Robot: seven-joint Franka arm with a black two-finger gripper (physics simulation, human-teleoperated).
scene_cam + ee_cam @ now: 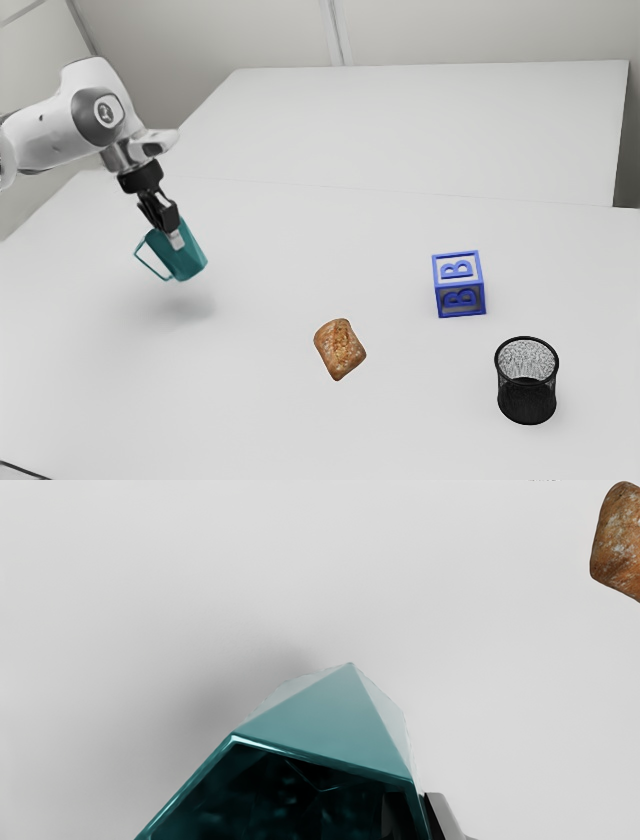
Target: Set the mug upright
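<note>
And here's the mug point(186, 258), hanging above the surface point(250, 400), shadow apart beneath it! Its mouth is up by the end effector point(176, 238), its base slanting down and away toward the exterior view's right. The end effector's clamped on the wall, one finger inside, one outside. That long axis wants swinging vertical before touchdown, I'd say!
</note>
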